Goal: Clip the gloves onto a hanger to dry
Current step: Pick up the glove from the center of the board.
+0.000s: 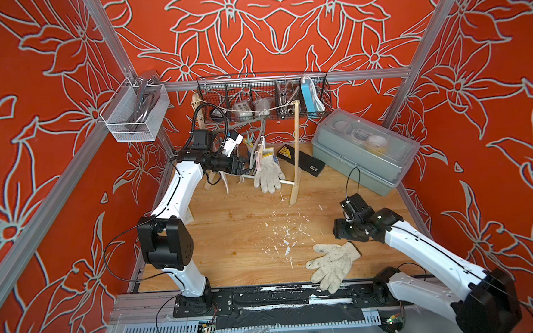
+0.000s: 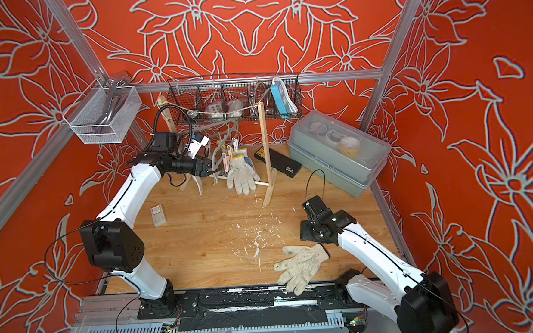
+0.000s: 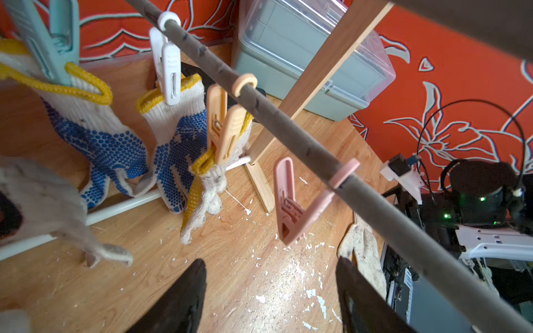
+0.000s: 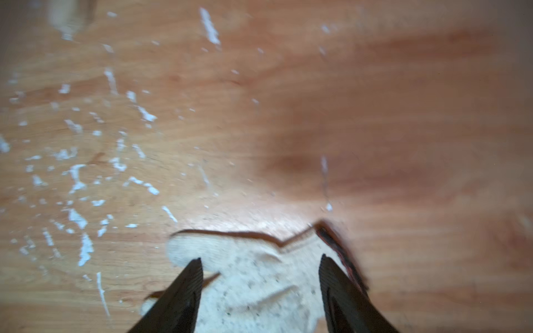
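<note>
— At the back edge of the tabletop (image 1: 246,231), how is your left arm set?

— Raised, elbow bent, forearm about level. My left gripper (image 3: 269,259) points toward the hanger bar (image 3: 288,124) with its jaws apart and nothing between them. An empty pink clip (image 3: 291,201) hangs from the bar just ahead of it.

— And the gloves there?

— Two blue-dotted gloves (image 3: 112,144) hang side by side from clips on their yellow cuffs. A third glove (image 3: 207,184) hangs from an orange clip (image 3: 225,135) beside them.

— Your right arm?

— Low, stretched in from the front right corner, wrist tipped down. My right gripper (image 4: 260,258) is spread open over the cuff end of a soiled glove (image 1: 333,264). That glove lies flat by the front edge, right of the middle, fingertips over the black rail (image 1: 265,294). My fingers do not touch it.
</note>
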Controlling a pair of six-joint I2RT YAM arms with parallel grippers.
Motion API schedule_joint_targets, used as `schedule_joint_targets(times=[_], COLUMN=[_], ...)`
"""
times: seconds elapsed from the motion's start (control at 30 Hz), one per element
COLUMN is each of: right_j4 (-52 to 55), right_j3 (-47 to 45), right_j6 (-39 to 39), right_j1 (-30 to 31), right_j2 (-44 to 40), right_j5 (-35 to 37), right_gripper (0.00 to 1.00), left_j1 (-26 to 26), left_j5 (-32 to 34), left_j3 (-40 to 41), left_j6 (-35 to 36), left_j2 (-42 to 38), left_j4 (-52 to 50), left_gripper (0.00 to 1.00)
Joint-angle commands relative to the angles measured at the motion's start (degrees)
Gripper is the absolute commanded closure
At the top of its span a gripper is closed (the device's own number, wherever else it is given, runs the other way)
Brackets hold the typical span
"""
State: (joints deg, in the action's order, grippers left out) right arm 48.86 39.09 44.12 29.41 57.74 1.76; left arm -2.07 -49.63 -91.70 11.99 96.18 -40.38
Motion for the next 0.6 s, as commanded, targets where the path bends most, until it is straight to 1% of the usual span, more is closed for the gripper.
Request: schedule_joint_targets(times=[0.0, 0.1, 0.17, 0.27, 0.37, 0.47, 0.57], right_j4=[10.73, 9.43, 9.32, 9.49, 6.83, 0.84, -4.44], right_j3=[-1.42, -5.75, -8.24, -11.37, -13.57, -16.19, -17.52], right_j6=[18.51, 27.74, 32.16, 35.01, 35.83, 36.39, 35.49], right_j1=[-0.05, 0.20, 0.39, 0.43, 0.45, 0.41, 0.40], right_j2=[-2.63, -6.48, -8.53, -9.20, -8.83, -6.95, -3.53], right_j5=[7.71, 2.79, 1.93, 1.54, 1.43, 0.80, 1.56], right_gripper=[0.31, 0.31, 0.32, 0.35, 0.38, 0.41, 0.49], left_j1=[0.31, 0.31, 0.31, 0.31, 0.31, 0.29, 0.24], left_j5=[-1.44, -2.13, -3.32, -4.60, -5.57, -6.85, -7.37], left_j3=[2.82, 5.64, 6.15, 7.39, 8.61, 9.23, 9.82], left_j6=[-4.69, -6.57, -7.05, -7.83, -8.36, -9.19, -9.59], left_j2=[-2.95, -4.88, -5.13, -5.08, -5.12, -5.28, -5.63], left_j4=[4.67, 6.97, 7.14, 8.00, 9.27, 10.75, 11.90], left_gripper=[0.30, 0.29, 0.30, 0.30, 0.30, 0.30, 0.29])
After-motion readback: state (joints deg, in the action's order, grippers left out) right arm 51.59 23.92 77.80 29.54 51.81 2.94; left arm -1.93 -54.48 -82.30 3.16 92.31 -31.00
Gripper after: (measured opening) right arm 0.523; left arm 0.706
